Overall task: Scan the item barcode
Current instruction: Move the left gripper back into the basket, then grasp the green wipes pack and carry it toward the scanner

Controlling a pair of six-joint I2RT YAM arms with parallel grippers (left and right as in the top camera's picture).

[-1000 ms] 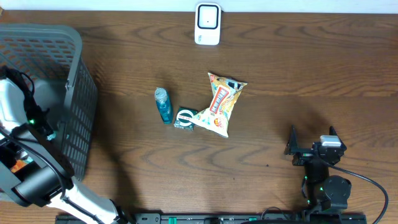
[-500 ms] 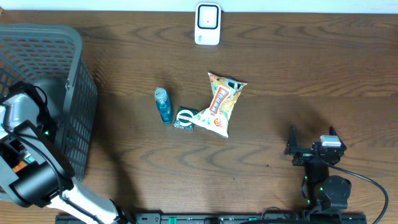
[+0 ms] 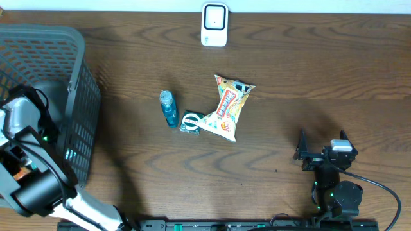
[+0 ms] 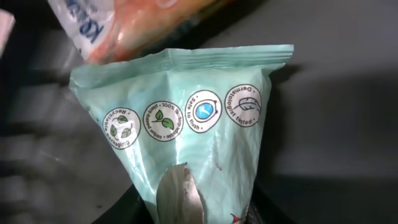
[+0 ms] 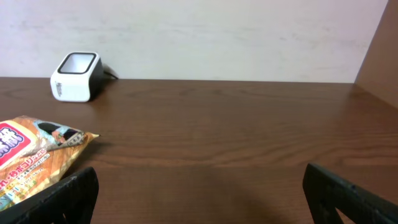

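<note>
Nearest us, at the bottom centre of the left wrist view, the left jaws look clenched on the narrow lower end of a mint-green packet (image 4: pixel 186 124). One pale printed picture lies on its face, and the creases run down toward it. The packet's long axis points straight away from the jaws, up the frame, and ends in a sealed edge. The face we see carries round printed icons but no barcode, so we judge the code is on the hidden side. At the upper left, an orange-and-white packet (image 4: pixel 137 25) overlaps that edge.

All this sits inside the grey basket (image 3: pixel 77 70) at the left of the overhead view, where the left arm (image 3: pixel 29 173) reaches in. At the lower right, the right jaws stand released, wide apart and holding nothing. Mid-frame on the worktop (image 3: pixel 308 77) lie a blue bottle (image 3: pixel 168 108) and a snack bag (image 3: pixel 229 108). Farthest, at top centre, stands the white scanner (image 3: pixel 214 24), well apart from the basket, up and right of the held packet. We judge the carry falls to the left arm.
</note>
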